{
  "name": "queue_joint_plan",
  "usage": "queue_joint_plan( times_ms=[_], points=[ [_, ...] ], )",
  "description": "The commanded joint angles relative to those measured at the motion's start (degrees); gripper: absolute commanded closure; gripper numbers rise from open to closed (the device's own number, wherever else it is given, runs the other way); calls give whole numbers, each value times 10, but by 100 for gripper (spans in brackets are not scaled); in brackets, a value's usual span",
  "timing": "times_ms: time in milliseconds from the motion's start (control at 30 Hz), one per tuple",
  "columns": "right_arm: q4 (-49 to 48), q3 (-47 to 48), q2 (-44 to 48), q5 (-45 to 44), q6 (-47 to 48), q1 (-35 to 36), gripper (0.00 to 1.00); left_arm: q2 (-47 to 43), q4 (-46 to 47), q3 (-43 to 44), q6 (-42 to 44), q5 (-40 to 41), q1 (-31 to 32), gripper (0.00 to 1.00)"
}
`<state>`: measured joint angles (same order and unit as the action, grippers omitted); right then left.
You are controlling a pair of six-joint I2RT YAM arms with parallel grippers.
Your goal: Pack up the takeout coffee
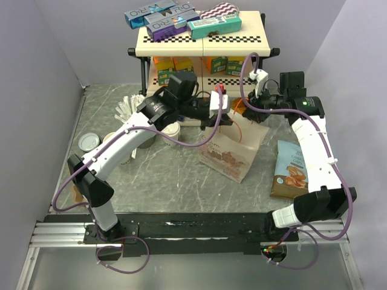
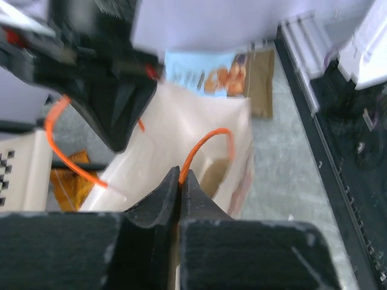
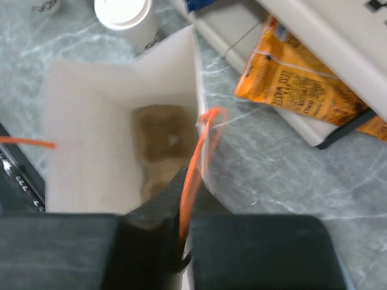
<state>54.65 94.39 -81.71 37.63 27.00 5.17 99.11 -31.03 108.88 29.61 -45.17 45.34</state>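
The takeout coffee (image 1: pixel 171 132) is a small white paper cup standing on the table left of the bag, beside my left forearm; the right wrist view shows the cup (image 3: pixel 124 15) just beyond the bag's far corner. A white paper bag (image 1: pixel 233 148) with printed sides stands open in the middle. My left gripper (image 2: pixel 180 172) is shut on one thin orange handle (image 2: pixel 208 142) above the bag's mouth. My right gripper (image 3: pixel 192 175) is shut on the other orange handle (image 3: pixel 202 130). A brown cardboard insert (image 3: pixel 163 145) lies at the bottom of the bag. Both grippers meet over the bag's top (image 1: pixel 230 107).
A two-tier rack (image 1: pixel 202 42) with boxes stands at the back. An orange snack packet (image 3: pixel 302 84) lies at its foot. A blue chips bag (image 1: pixel 292 169) lies to the right. At the left are a dark cup of white sticks (image 1: pixel 125 109) and a flat grey lid (image 1: pixel 89 141).
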Motion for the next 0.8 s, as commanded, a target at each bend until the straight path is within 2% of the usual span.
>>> queue_joint_plan(
  times_ms=[0, 200, 300, 467, 767],
  points=[
    [-49, 49, 37, -9, -34, -10, 100, 3, 29, 73, -62, -26, 5, 99],
    [-64, 172, 38, -9, -54, -10, 100, -28, 123, 118, -132, 20, 9, 99],
    [-89, 218, 43, -27, -65, -10, 100, -22, 134, 167, -142, 45, 10, 99],
    [-166, 241, 55, -43, -71, -11, 100, -11, 163, 215, -139, 69, 11, 99],
    [-190, 243, 51, -43, -64, -12, 100, -1, 177, 224, -110, 87, 12, 99]
  ],
)
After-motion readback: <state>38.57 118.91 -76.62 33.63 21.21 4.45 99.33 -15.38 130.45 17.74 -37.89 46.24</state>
